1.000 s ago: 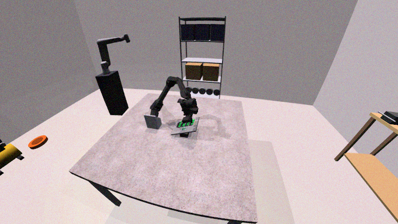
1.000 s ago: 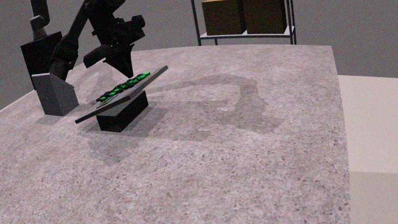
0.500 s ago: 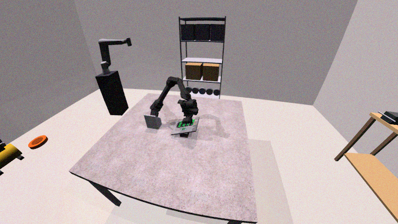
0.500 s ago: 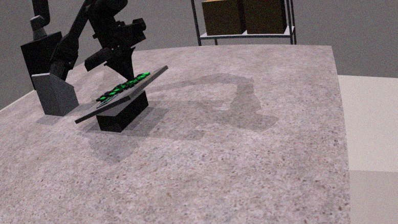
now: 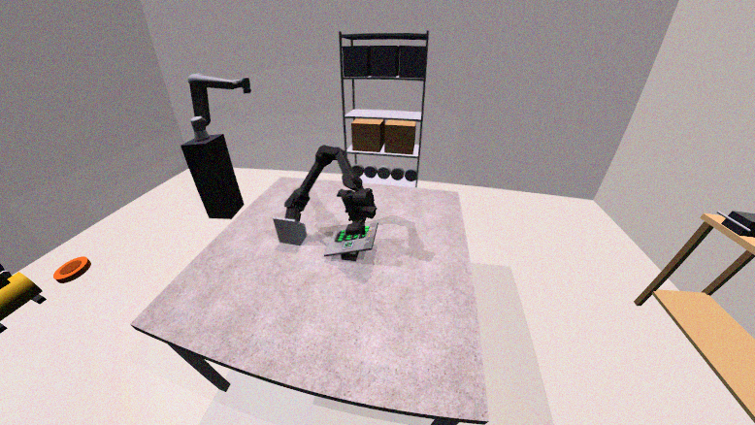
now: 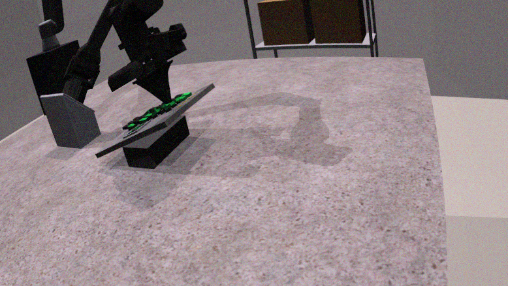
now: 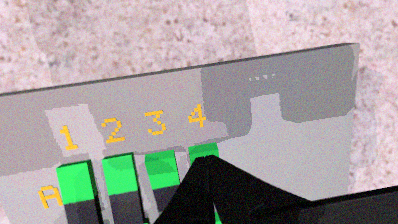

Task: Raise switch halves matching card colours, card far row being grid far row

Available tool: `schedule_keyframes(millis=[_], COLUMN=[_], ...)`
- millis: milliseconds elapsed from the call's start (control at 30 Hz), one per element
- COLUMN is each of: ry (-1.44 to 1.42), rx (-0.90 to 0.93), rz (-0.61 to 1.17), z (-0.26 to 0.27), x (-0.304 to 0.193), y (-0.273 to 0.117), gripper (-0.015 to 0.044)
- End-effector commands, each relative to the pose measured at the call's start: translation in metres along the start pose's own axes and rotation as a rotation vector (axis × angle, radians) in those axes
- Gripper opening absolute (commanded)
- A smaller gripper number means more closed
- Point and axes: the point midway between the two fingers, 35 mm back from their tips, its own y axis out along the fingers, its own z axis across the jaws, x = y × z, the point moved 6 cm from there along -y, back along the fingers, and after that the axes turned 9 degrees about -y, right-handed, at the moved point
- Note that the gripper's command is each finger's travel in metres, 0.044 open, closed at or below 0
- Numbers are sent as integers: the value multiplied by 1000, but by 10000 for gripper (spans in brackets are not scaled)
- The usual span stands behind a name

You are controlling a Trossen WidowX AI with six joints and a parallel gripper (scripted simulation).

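Over tilted panel [image 5: 338, 249] [image 6: 161, 124] [image 7: 320, 155], claw [image 5: 354, 232] [image 6: 167, 102] [image 7: 205, 165] clenched, tip at column-four switch [image 7: 204, 149].

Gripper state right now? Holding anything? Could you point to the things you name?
Gripper [image 5: 355, 230] [image 6: 168, 102] [image 7: 205, 165]: closed, holding nothing, tips down at the switch panel [image 5: 338, 249] [image 6: 209, 89] [image 7: 320, 165], by column 4.

Yellow 1, 2, 3, 4 and an A stand on the grey panel [image 5: 338, 249] [image 6: 177, 110] [image 7: 320, 160].
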Motion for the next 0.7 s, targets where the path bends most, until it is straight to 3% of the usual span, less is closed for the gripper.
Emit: schedule_keyframes(millis=[0, 667], ry=[4, 4], rx=[0, 0], rz=[0, 0], z=[0, 0], x=[0, 0], y=[1, 3], gripper=[0, 0])
